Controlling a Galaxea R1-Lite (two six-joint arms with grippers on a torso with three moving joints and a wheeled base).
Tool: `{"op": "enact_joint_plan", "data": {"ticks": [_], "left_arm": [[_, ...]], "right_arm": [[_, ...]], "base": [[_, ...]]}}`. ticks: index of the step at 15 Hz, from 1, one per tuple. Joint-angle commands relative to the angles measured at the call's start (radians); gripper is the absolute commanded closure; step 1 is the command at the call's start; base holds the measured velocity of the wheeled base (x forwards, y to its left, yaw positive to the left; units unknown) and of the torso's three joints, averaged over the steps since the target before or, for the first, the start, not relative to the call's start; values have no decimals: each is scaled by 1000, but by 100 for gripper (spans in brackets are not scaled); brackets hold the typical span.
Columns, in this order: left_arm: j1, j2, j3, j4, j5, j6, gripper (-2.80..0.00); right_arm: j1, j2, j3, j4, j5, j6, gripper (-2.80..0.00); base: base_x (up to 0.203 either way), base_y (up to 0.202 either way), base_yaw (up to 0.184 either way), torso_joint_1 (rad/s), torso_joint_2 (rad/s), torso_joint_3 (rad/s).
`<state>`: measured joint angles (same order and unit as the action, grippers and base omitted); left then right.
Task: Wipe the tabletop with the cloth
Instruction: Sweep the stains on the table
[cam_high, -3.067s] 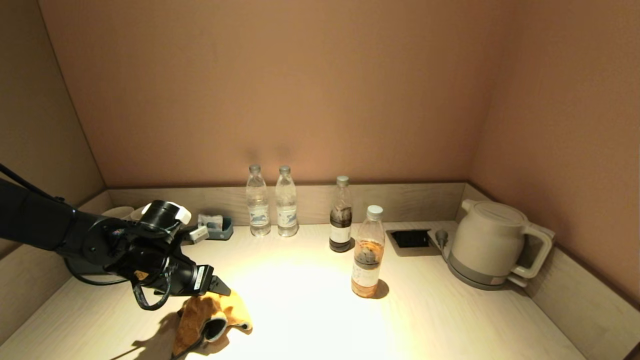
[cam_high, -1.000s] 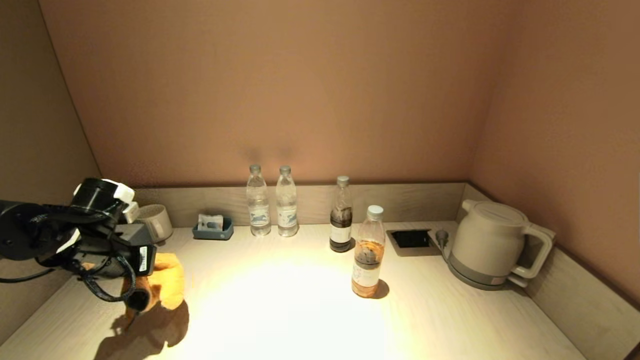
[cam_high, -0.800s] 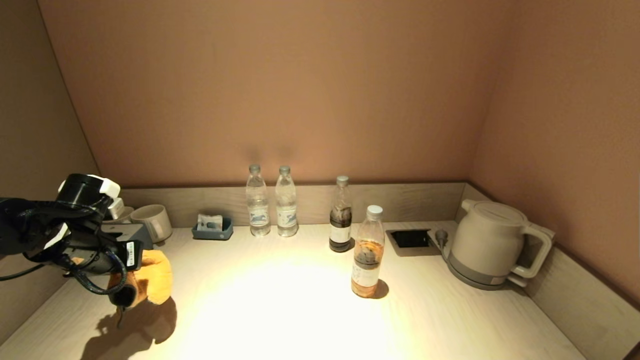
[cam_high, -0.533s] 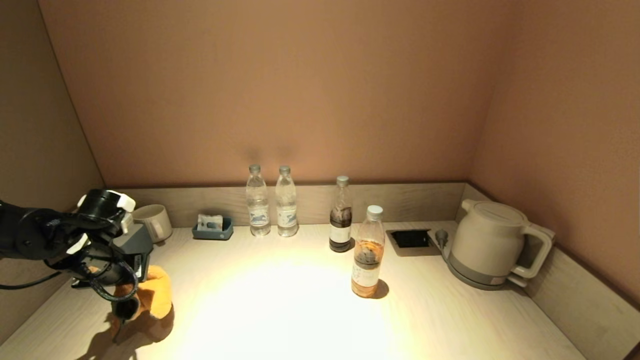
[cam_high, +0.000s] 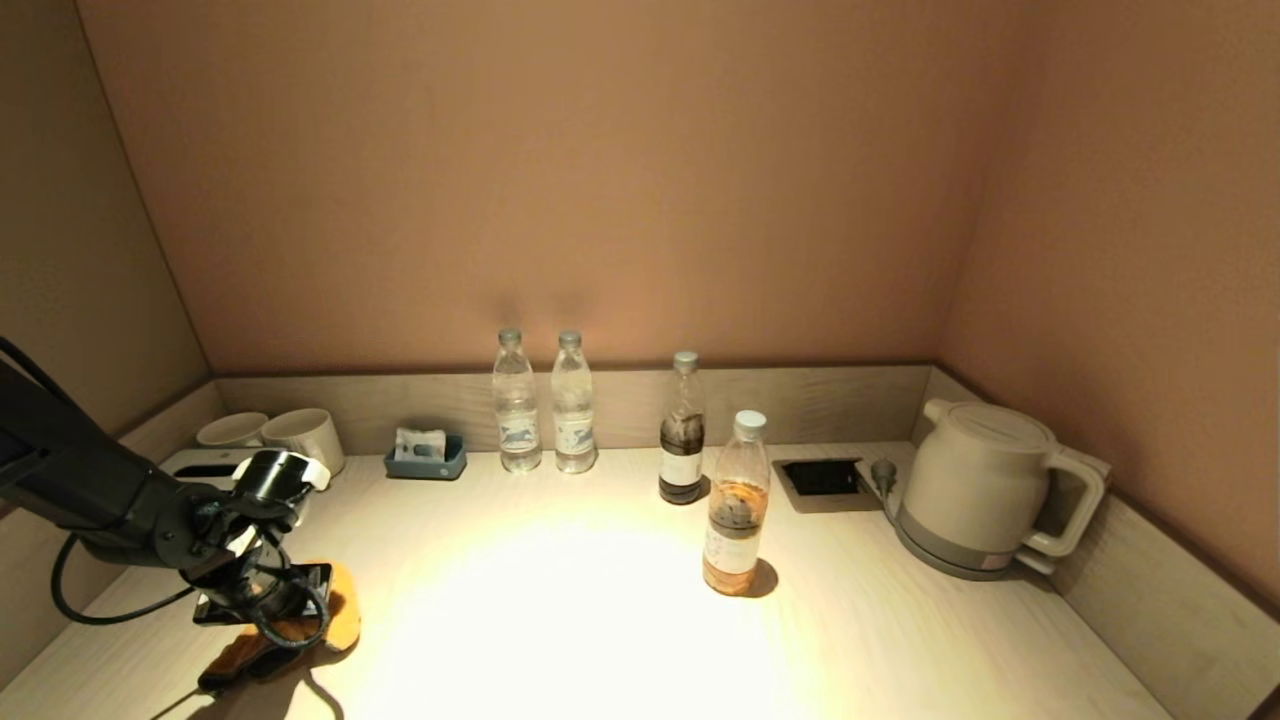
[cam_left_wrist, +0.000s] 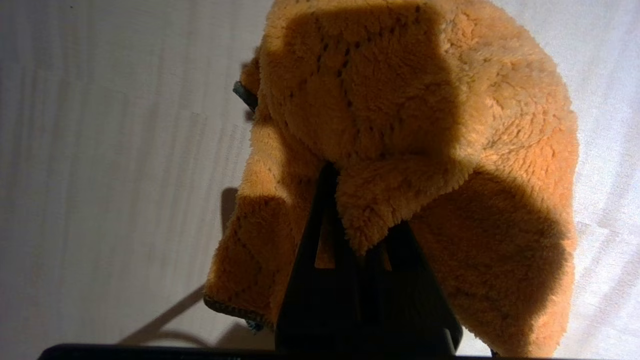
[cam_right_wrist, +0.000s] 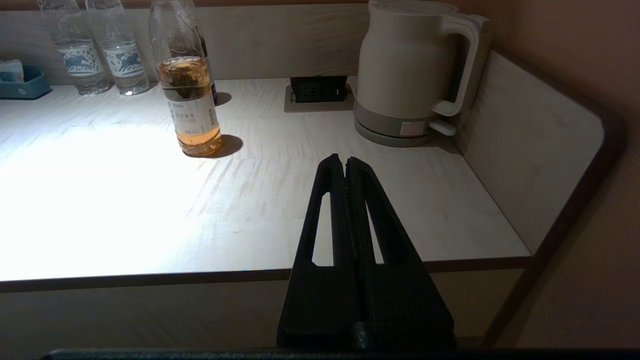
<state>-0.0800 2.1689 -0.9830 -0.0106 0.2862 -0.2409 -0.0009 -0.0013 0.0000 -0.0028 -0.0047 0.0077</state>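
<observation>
While the left gripper (cam_high: 262, 622) presses down at the near left corner of the tabletop (cam_high: 600, 610), its fingers (cam_left_wrist: 320, 225) are clamped on a fold of the orange cloth (cam_high: 335, 612). From the left wrist view, the cloth (cam_left_wrist: 415, 150) bunches around the fingertips and lies spread against the pale wood surface (cam_left_wrist: 115, 150). The right gripper (cam_right_wrist: 346, 165) is parked off the front edge on the right, short of the tabletop (cam_right_wrist: 250, 200), with its fingers pressed together and holding nothing.

Along the back stand two mugs (cam_high: 270, 435), a small blue tray (cam_high: 428, 462), two clear water bottles (cam_high: 545, 405) and a dark bottle (cam_high: 683, 430). An amber tea bottle (cam_high: 737, 505) stands forward of the dark bottle, well apart from the cloth. A white electric kettle (cam_high: 985, 490) sits at the right, beside a recessed socket panel (cam_high: 825, 480).
</observation>
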Motion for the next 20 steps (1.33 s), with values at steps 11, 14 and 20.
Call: {"op": "enact_joint_plan", "data": {"ticks": [11, 14, 20], "left_arm": [[-230, 12, 65, -64, -12, -41, 0], [-359, 6, 61, -89, -12, -69, 0], [-467, 4, 62, -143, -12, -80, 0]], "right_arm": [[1, 1, 0, 0, 0, 0, 0], [1, 1, 0, 0, 0, 0, 0], [1, 1, 0, 0, 0, 0, 0]], "base": [[0, 0, 0, 0, 0, 0], [0, 0, 0, 0, 0, 0], [0, 0, 0, 0, 0, 0]]}}
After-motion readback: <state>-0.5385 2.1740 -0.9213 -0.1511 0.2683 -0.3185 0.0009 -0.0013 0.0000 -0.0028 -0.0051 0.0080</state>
